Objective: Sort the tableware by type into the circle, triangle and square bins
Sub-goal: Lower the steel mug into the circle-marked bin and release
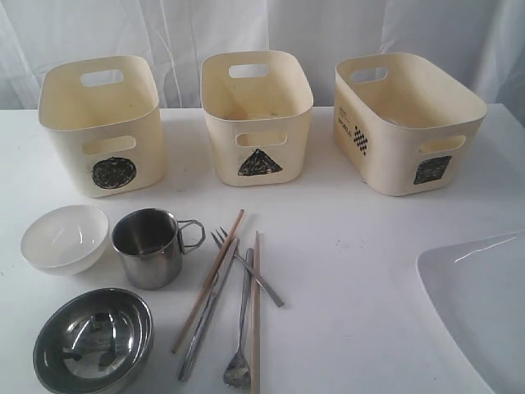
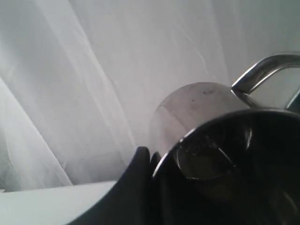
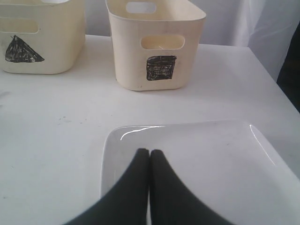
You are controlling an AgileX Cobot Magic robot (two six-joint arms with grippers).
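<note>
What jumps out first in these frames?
The circle bin, triangle bin and square bin line the back of the table; before them sit a white bowl, steel bowl, mug, cutlery and chopsticks. The left wrist view shows the left gripper pinching a second mug by its rim.

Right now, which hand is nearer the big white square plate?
Right. The right hand, shut, sits just over the near rim of the white square plate. The left hand is clamped on the rim of a steel mug, with no plate in its view.
</note>
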